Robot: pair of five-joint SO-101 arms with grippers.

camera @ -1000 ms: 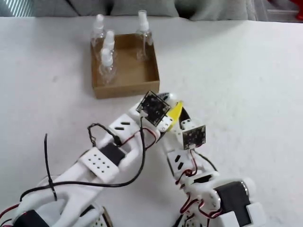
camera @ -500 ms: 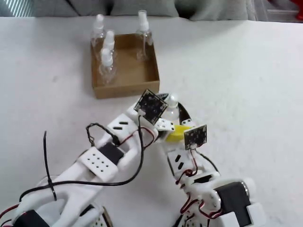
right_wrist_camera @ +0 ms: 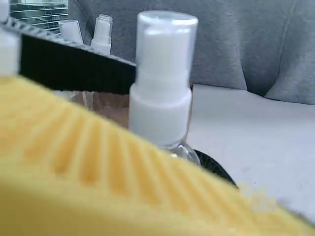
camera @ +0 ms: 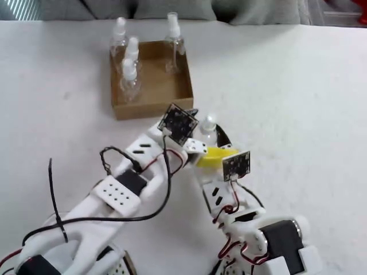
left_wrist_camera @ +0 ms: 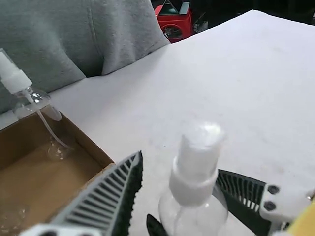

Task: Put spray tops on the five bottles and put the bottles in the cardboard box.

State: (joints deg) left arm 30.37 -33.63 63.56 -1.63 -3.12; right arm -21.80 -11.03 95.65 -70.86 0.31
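Honestly, with left claw [left_wrist_camera: 178, 167] and right claw [camera: 209, 144] both spread by the standing bottle [camera: 207, 127], we fear an uneven squeeze tips it away from the box [camera: 152, 109] at ten o'clock.

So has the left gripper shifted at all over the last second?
Yes. In the high view the left gripper has edged toward the cardboard box, and its wrist now sits nearer the box's front wall.

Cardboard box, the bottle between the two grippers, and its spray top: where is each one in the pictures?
cardboard box [camera: 150, 109], high view, on its front wall.
bottle [left_wrist_camera: 194, 219], left wrist view, on its clear round body.
spray top [right_wrist_camera: 160, 115], right wrist view, on its white collar.
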